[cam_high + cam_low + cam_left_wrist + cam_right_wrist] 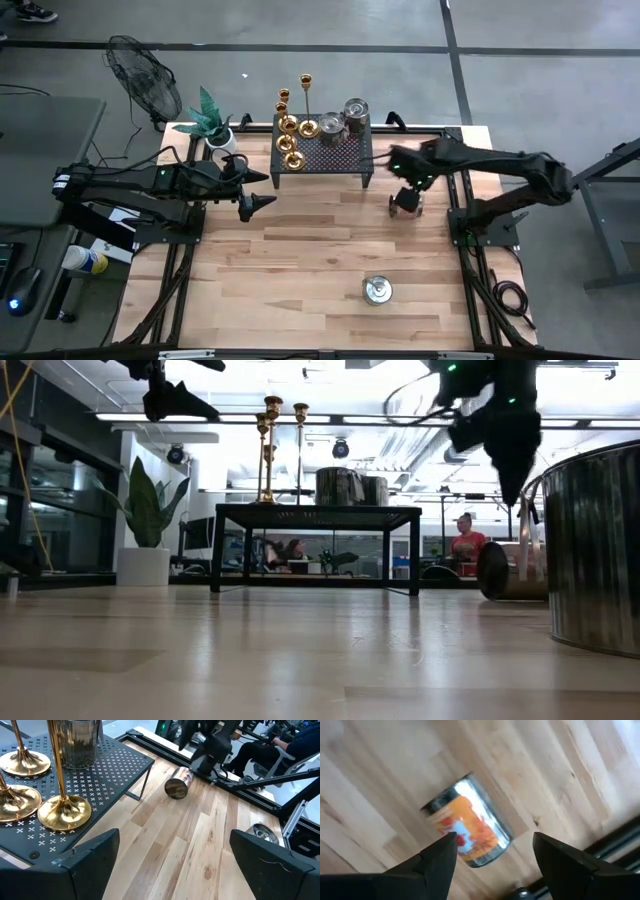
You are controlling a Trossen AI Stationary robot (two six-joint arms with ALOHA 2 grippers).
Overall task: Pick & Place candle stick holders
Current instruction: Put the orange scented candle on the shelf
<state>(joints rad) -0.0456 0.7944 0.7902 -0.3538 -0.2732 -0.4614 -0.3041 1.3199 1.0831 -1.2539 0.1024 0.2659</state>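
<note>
A: Where are the candle stick holders (291, 125)?

B: All clustered on the left end of the black perforated rack (340, 155) at the back of the counter (300, 260). One is tall and thin, the rest are shorter. Two metal tins (345, 118) stand beside them on the rack.

A: Left tool (262, 203)?

B: Hovering just in front of the rack's left end, fingers spread wide, nothing held.

A: Right tool (405, 200)?

B: Over a tin can lying on its side (470, 827) on the counter, right of the rack. Fingers apart, well above it, not gripping. Another tin (377, 290) stands nearer the front.

A: Handling?

B: Polished brass look, so probably rigid, slick and fairly light. The tall one looks top-heavy and likely to tip. I'd pinch the slim stem low, just above the flared base, and lift straight up; they stand close, so a bump could topple neighbours.
</note>
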